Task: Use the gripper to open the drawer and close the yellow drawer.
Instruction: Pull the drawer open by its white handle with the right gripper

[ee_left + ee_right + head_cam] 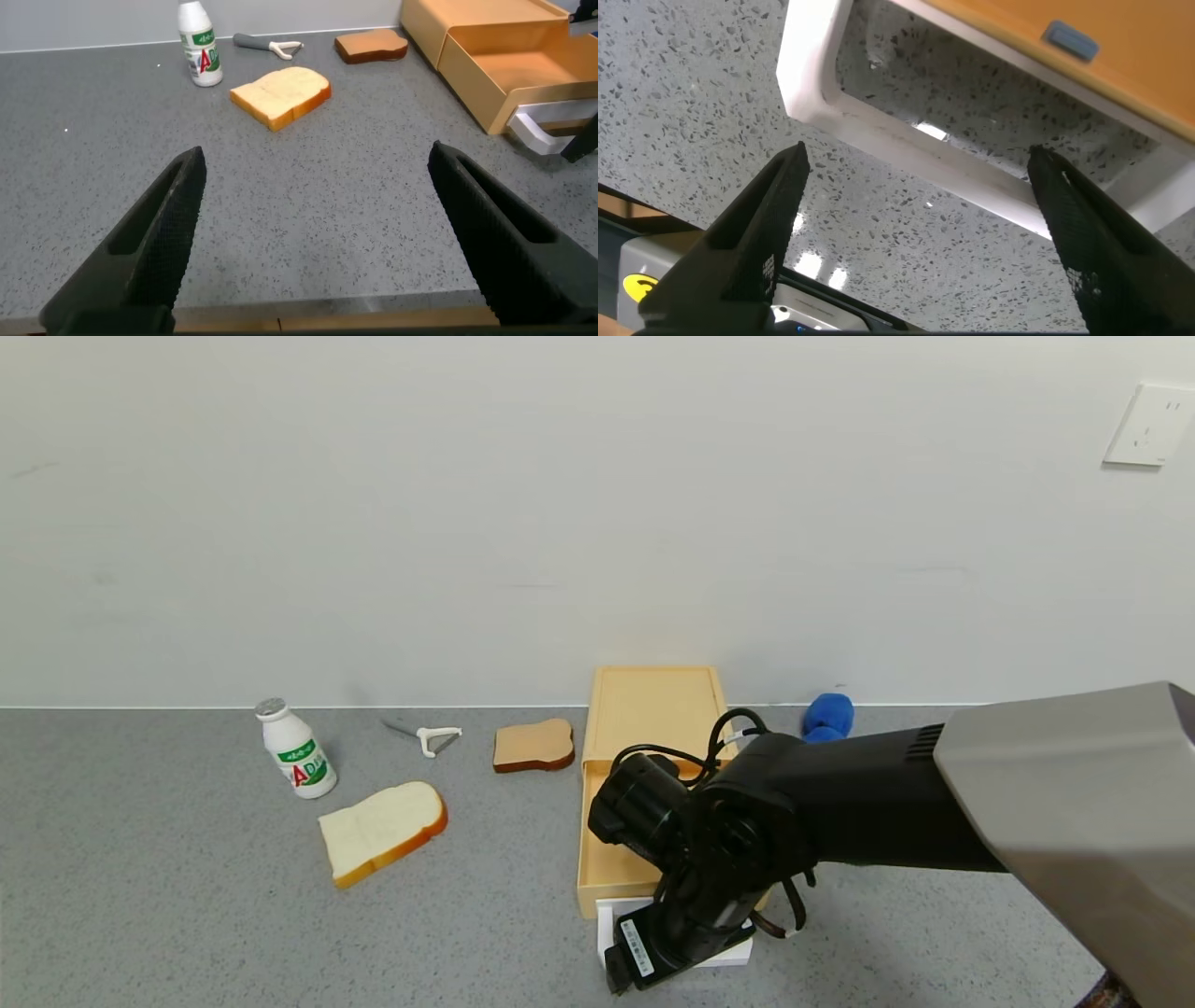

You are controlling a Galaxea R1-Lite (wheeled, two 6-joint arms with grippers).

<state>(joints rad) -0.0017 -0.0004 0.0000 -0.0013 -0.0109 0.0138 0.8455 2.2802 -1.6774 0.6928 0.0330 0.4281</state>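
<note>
The pale yellow drawer (618,863) is pulled out of its flat yellow box (653,702) toward the table's front. Its white loop handle (605,930) lies on the grey table. My right gripper (672,933) hangs over the handle, pointing down. In the right wrist view this gripper (915,233) is open and empty. The handle (906,154) runs across just beyond the fingertips, under the drawer front (1036,47). My left gripper (318,187) is open and empty, parked well above the table's front edge. It is out of the head view. The open drawer (523,70) shows far off in the left wrist view.
A milk bottle (297,763), a white bread slice (381,829), a peeler (431,737) and a brown bread slice (533,745) lie left of the box. A blue object (828,717) sits by the wall to its right.
</note>
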